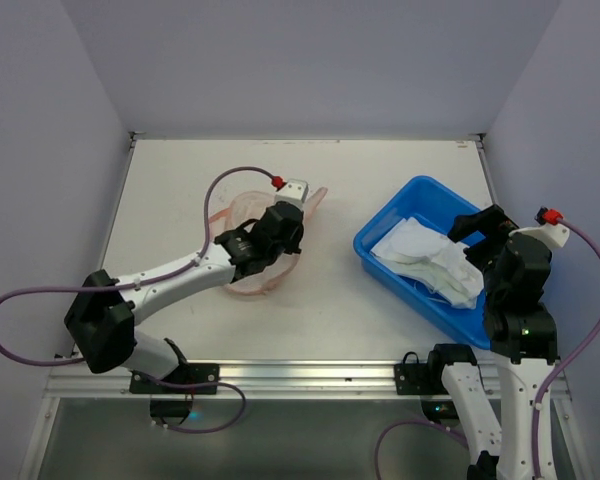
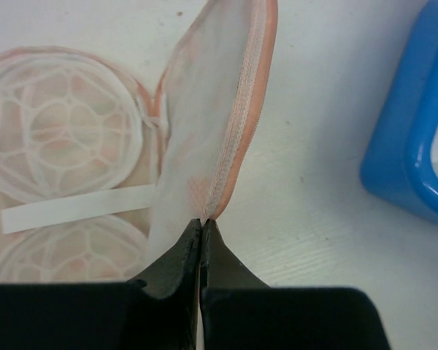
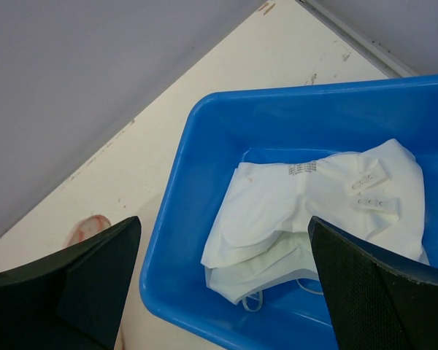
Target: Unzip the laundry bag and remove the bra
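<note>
My left claw clamps the zip rim of the limp laundry bag at nine o'clock. The bra — soft, light, best pinched at a cup edge — lies in the blue tub at three o'clock, under my spread right claw.

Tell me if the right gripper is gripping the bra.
No: the right gripper is open above the blue tub, and the bra lies loose inside it, touched by neither finger.
</note>
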`<move>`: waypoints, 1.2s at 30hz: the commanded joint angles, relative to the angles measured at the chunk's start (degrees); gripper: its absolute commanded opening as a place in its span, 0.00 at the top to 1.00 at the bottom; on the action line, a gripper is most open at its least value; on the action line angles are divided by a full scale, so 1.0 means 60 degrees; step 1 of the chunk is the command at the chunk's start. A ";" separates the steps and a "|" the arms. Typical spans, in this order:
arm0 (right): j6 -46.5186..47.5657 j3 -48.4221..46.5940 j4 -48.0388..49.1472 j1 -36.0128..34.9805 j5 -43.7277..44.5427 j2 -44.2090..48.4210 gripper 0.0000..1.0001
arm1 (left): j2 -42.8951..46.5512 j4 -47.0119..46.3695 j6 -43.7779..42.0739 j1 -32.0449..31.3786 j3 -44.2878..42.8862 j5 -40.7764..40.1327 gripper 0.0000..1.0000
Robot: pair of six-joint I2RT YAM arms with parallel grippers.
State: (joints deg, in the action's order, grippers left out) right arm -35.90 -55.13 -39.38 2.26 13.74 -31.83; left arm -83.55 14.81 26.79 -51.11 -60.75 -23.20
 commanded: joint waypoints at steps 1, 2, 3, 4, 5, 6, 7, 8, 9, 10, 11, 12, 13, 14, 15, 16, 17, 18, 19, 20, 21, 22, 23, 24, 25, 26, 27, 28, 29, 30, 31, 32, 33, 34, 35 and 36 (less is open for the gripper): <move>0.0212 -0.0113 0.0278 -0.0025 -0.0180 0.0032 0.01 | 0.0214 0.0505 -0.0743 0.0781 -0.0158 -0.0337 1.00; 0.0241 -0.0127 0.0278 -0.0025 -0.0224 0.0032 0.01 | 0.0228 0.0520 -0.0816 0.0973 -0.0100 -0.0410 1.00; 0.0285 -0.0127 0.0278 -0.0040 -0.0239 0.0047 0.01 | 0.0228 0.0491 -0.0962 0.1323 -0.0012 -0.0468 1.00; 0.0314 -0.0142 0.0264 -0.0055 -0.0253 0.0047 0.01 | 0.0243 0.0505 -0.1007 0.1500 0.0090 -0.0498 1.00; 0.0343 -0.0142 0.0264 -0.0055 -0.0268 0.0090 0.01 | 0.0272 0.0506 -0.1036 0.1662 0.0149 -0.0513 1.00; 0.0402 -0.0157 0.0278 -0.0069 -0.0268 0.0091 0.01 | 0.0301 0.0535 -0.1051 0.1924 0.0193 -0.0542 1.00; 0.0417 -0.0157 0.0264 -0.0084 -0.0254 0.0105 0.01 | 0.0345 0.0564 -0.1037 0.2028 0.0310 -0.0644 1.00; 0.0446 -0.0157 0.0264 -0.0084 -0.0253 0.0135 0.01 | 0.0476 0.0564 -0.1008 0.2131 0.0383 -0.0717 1.00; 0.0475 -0.0142 0.0264 -0.0099 -0.0253 0.0149 0.01 | 0.0564 0.0550 -0.0993 0.2335 0.0486 -0.0805 1.00; 0.0476 -0.0142 0.0278 -0.0113 -0.0239 0.0164 0.01 | 0.0652 0.0550 -0.0949 0.2424 0.0545 -0.0835 1.00; 0.0476 -0.0128 0.0278 -0.0113 -0.0239 0.0179 0.01 | 0.0856 0.0564 -0.0891 0.2541 0.0719 -0.0850 1.00; 0.0505 -0.0127 0.0278 -0.0128 -0.0253 0.0179 0.01 | 0.0945 0.0550 -0.0818 0.2760 0.0808 -0.0893 1.00; 0.0505 -0.0127 0.0278 -0.0143 -0.0282 0.0164 0.01 | 0.1033 0.0535 -0.0802 0.2878 0.0925 -0.0923 1.00; 0.0519 -0.0113 0.0307 -0.0157 -0.0297 0.0164 0.01 | 0.1165 0.0549 -0.0759 0.3010 0.1100 -0.0952 1.00; 0.0519 -0.0113 0.0308 -0.0172 -0.0297 0.0164 0.01 | 0.1224 0.0564 -0.0671 0.3228 0.1174 -0.0967 1.00; 0.0534 -0.0113 0.0322 -0.0186 -0.0283 0.0164 0.01 | 0.1253 0.0579 -0.0641 0.3332 0.1248 -0.0982 1.00; 0.0549 -0.0113 0.0337 -0.0201 -0.0283 0.0164 0.01 | 0.1297 0.0608 -0.0612 0.3420 0.1321 -0.0967 1.00; 0.0563 -0.0113 0.0337 -0.0216 -0.0283 0.0179 0.01 | 0.1312 0.0608 -0.0568 0.3566 0.1452 -0.0967 1.00; 0.0563 -0.0113 0.0322 -0.0216 -0.0268 0.0193 0.01 | 0.1312 0.0565 -0.0568 0.3582 0.1526 -0.0924 1.00; 0.0578 -0.0127 0.0322 -0.0230 -0.0254 0.0193 0.01 | 0.1283 0.0564 -0.0582 0.3611 0.1614 -0.0923 1.00; 0.0593 -0.0127 0.0337 -0.0231 -0.0253 0.0193 0.01 | 0.1254 0.0622 -0.0568 0.3612 0.1672 -0.0996 1.00; 0.0607 -0.0127 0.0337 -0.0231 -0.0268 0.0208 0.01 | 0.1225 0.0753 -0.0568 0.3626 0.1688 -0.1156 1.00; 0.0622 -0.0127 0.0337 -0.0245 -0.0268 0.0223 0.01 | 0.1137 0.0813 -0.0553 0.3626 0.1717 -0.1230 1.00; 0.0637 -0.0113 0.0337 -0.0245 -0.0268 0.0237 0.01 | 0.1093 0.0871 -0.0510 0.3670 0.1732 -0.1289 1.00; 0.0637 -0.0113 0.0337 -0.0260 -0.0283 0.0252 0.01 | 0.1064 0.0959 -0.0480 0.3685 0.1732 -0.1463 1.00; 0.0651 -0.0113 0.0337 -0.0274 -0.0297 0.0252 0.01 | 0.0991 0.1018 -0.0436 0.3728 0.1732 -0.1523 1.00; 0.0666 -0.0113 0.0337 -0.0274 -0.0312 0.0252 0.01 | 0.0961 0.1076 -0.0320 0.3801 0.1732 -0.1596 1.00; 0.0680 -0.0127 0.0337 -0.0303 -0.0312 0.0267 0.01 | 0.0946 0.1149 -0.0232 0.3845 0.1746 -0.1713 1.00; 0.0695 -0.0127 0.0337 -0.0304 -0.0312 0.0296 0.01 | 0.0917 0.1150 -0.0187 0.3889 0.1775 -0.1743 1.00; 0.0739 -0.0127 0.0351 -0.0304 -0.0326 0.0311 0.01 | 0.0902 0.1121 -0.0071 0.4006 0.1819 -0.1772 1.00; 0.0754 -0.0113 0.0381 -0.0304 -0.0327 0.0325 0.01 | 0.0873 0.1121 -0.0012 0.4065 0.1849 -0.1816 1.00; 0.0783 -0.0084 0.0395 -0.0304 -0.0327 0.0354 0.01 | 0.0757 0.1150 0.0119 0.4153 0.1834 -0.1802 0.97; 0.0812 -0.0069 0.0425 -0.0304 -0.0341 0.0369 0.01 | 0.0669 0.1208 0.0150 0.4299 0.1820 -0.1788 0.89; 0.0827 -0.0054 0.0439 -0.0289 -0.0370 0.0384 0.01 | 0.0595 0.1354 0.0193 0.4343 0.1791 -0.1816 0.86; 0.0842 -0.0040 0.0469 -0.0565 -0.0356 0.0398 0.01 | 0.0450 0.1428 0.0252 0.4402 0.1732 -0.1860 0.82; 0.0900 -0.0025 0.0469 -0.0582 -0.0356 0.0413 0.01 | 0.0405 0.1515 0.0354 0.4490 0.1717 -0.1904 0.74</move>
State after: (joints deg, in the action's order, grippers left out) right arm -32.36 -55.13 -38.72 0.08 12.40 -29.91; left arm -79.75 22.17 25.98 -25.67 -50.22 -31.33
